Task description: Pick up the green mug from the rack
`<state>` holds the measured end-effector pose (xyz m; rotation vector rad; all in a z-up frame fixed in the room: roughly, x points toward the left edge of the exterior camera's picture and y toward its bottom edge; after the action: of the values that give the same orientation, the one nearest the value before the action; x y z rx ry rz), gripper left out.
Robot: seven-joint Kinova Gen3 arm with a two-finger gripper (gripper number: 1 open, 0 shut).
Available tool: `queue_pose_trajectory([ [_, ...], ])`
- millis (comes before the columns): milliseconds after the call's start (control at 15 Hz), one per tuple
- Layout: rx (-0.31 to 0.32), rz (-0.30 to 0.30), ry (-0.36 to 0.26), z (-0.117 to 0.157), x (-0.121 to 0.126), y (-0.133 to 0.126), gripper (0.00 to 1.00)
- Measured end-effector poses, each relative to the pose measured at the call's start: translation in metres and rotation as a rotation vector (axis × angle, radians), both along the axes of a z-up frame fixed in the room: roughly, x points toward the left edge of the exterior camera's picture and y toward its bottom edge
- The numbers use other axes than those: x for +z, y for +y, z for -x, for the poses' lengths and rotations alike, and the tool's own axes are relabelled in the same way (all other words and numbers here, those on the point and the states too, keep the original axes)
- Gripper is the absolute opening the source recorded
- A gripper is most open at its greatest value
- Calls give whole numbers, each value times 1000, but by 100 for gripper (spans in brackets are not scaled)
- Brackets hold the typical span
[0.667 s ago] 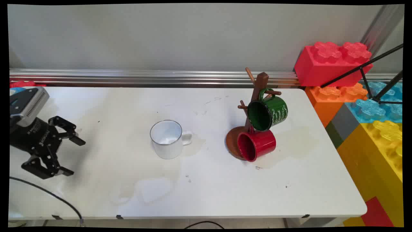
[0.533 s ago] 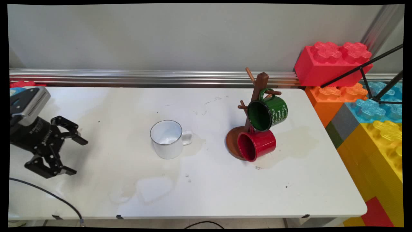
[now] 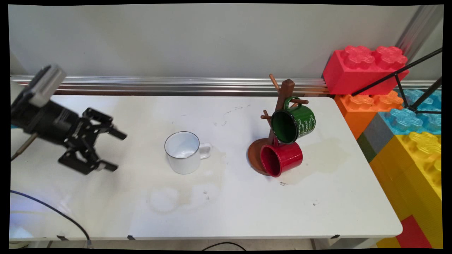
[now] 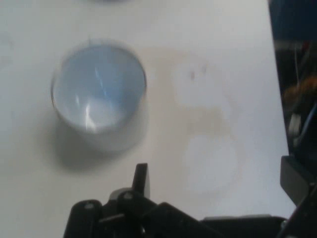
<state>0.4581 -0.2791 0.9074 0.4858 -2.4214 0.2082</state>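
White enamel mug (image 3: 183,152) (no lettering visible) stands upright on the counter (image 3: 219,204), ahead of the gripper (image 3: 113,150), jaws apart.

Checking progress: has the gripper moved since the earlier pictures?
Yes. The gripper has moved right and up in the main view, closer to the white mug, which stayed put.
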Motion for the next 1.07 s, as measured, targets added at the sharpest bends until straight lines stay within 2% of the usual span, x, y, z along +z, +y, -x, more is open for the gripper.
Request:
queue_pose_trajectory([
  [133, 8, 29, 81, 8, 9, -9, 100],
  [400, 24, 69, 177, 17, 19, -21, 100],
  [667, 34, 85, 247, 24, 24, -31, 100],
  [1067, 43, 44, 305, 39, 26, -40, 100],
])
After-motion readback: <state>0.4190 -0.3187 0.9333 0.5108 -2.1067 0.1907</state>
